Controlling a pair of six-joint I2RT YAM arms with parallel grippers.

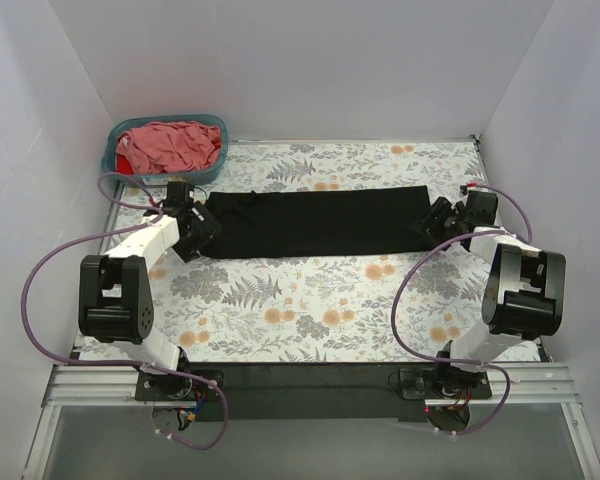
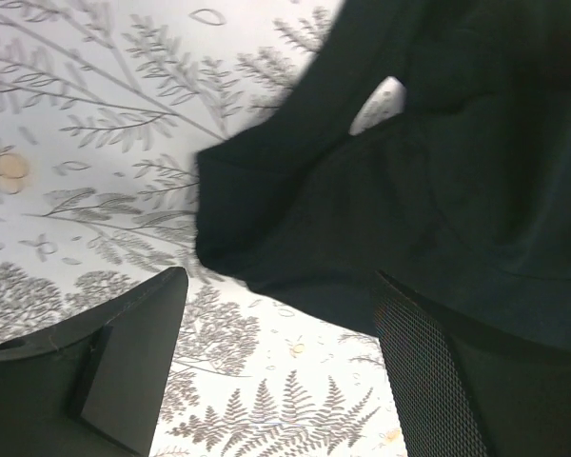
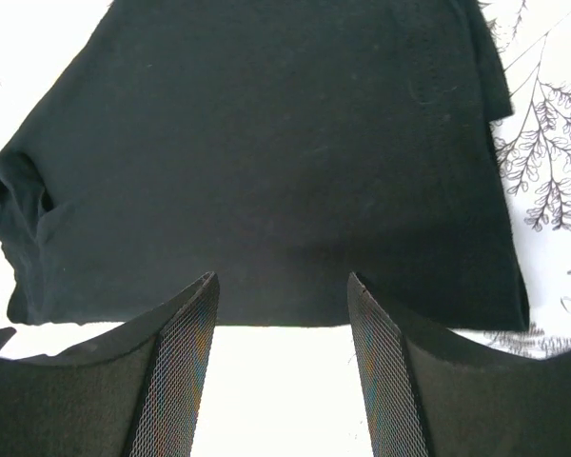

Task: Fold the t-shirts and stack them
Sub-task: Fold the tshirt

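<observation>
A black t-shirt lies folded into a long band across the floral table, its surface filling much of the left wrist view and the right wrist view. My left gripper sits at its left end, open, with bare tablecloth between the fingers and the cloth's edge just beyond them. At the right end, my right gripper stands open too, its tips at the shirt's straight edge, nothing clamped. A dusty pink t-shirt and a red one lie crumpled in the basket.
The teal plastic basket stands in the far left corner. White walls close in the table at the back and both sides. A floral tablecloth covers the surface between the shirt and the arm bases.
</observation>
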